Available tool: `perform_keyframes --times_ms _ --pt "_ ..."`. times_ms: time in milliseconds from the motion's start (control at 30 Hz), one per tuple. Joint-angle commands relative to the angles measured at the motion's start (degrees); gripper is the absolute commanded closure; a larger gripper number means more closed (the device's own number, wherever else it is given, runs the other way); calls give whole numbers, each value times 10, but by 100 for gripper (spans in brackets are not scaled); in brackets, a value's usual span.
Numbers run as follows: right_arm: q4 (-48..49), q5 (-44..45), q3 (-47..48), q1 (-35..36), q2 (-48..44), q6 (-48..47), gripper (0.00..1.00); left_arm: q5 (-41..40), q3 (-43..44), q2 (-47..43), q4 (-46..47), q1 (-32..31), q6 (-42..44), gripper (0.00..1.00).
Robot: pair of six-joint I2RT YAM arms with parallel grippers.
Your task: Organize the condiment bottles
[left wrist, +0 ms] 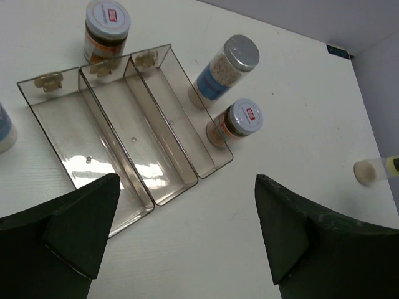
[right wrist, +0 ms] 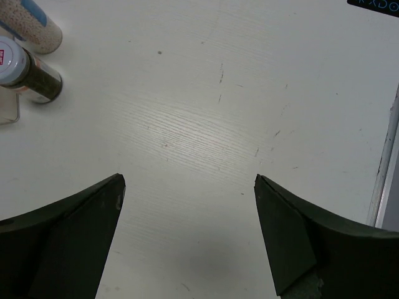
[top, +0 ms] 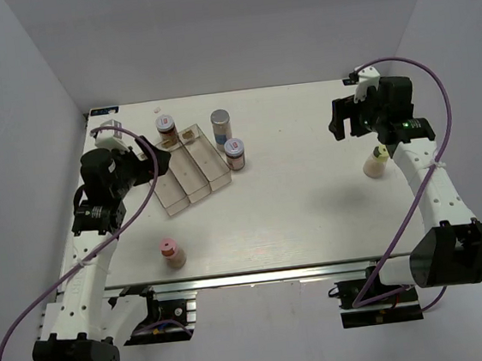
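Note:
The clear three-compartment tray [top: 190, 170] lies at the table's back left, with nothing in it. A white-lidded brown jar [top: 166, 128] stands behind it. A silver-lidded bottle [top: 221, 127] and a white-lidded jar [top: 235, 153] stand at its right side. A pink-lidded bottle [top: 173, 252] stands near the front left. A pale yellow-lidded bottle [top: 377, 162] stands beside the right arm. My left gripper [top: 157, 162] is open over the tray's back left corner. My right gripper [top: 345, 119] is open above bare table [right wrist: 187, 187]. Another blue-labelled bottle [left wrist: 4, 128] shows at the left wrist view's left edge.
The left wrist view shows the tray [left wrist: 75, 134], the brown jar [left wrist: 106, 30], the silver-lidded bottle [left wrist: 225, 70], the white-lidded jar [left wrist: 239, 122] and the yellow-lidded bottle [left wrist: 374, 170] far right. White walls enclose the table [top: 314, 216] on three sides.

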Motion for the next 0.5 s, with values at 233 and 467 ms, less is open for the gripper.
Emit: perform_keyframes --times_ms 233,467 --pt "-72 -116 0 9 -15 -205 11 34 14 -8 -65 1 -4 33" --pt "-73 -133 -28 9 -39 -182 15 -17 -5 -50 -162 1 -64 28"
